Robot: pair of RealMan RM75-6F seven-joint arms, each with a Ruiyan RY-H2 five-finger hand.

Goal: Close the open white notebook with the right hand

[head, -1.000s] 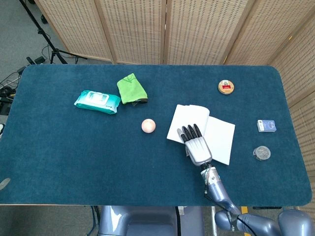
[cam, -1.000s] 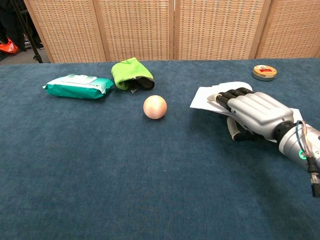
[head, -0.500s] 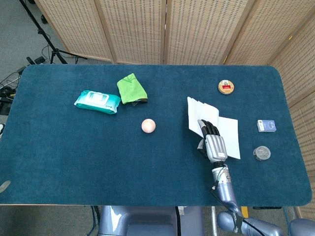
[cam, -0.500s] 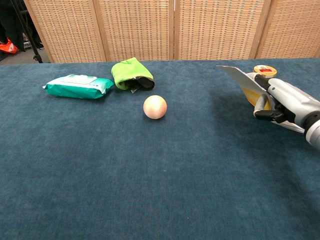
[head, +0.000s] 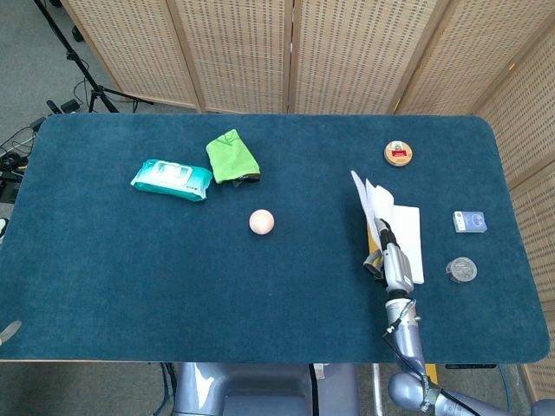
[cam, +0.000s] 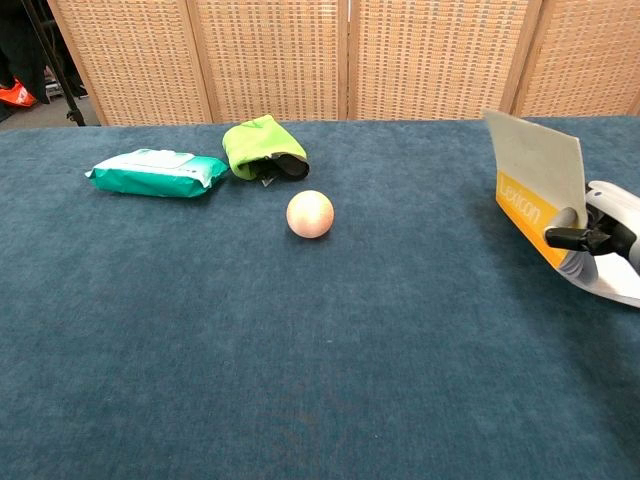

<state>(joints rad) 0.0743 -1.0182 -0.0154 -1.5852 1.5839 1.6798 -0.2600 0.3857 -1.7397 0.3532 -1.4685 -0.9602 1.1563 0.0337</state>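
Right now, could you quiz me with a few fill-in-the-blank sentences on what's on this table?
1. The right hand holds the notebook cover raised, and the band on its outside is ____ in colour.
2. The pink ball lies in front of the ____ cloth.
3. The pack of wipes lies to the ____ of that cloth, seen from the chest camera.

Missing words: yellow; green; left

On the blue table (head: 130,260), the right hand (head: 395,260) sits at lower right, its fingers against the raised cover of the white notebook (head: 395,227), which stands nearly upright. A pink ball (head: 262,222) lies at centre. A green cloth (head: 232,157) and a wipes pack (head: 172,178) lie upper left. A round tin (head: 398,154) sits upper right.
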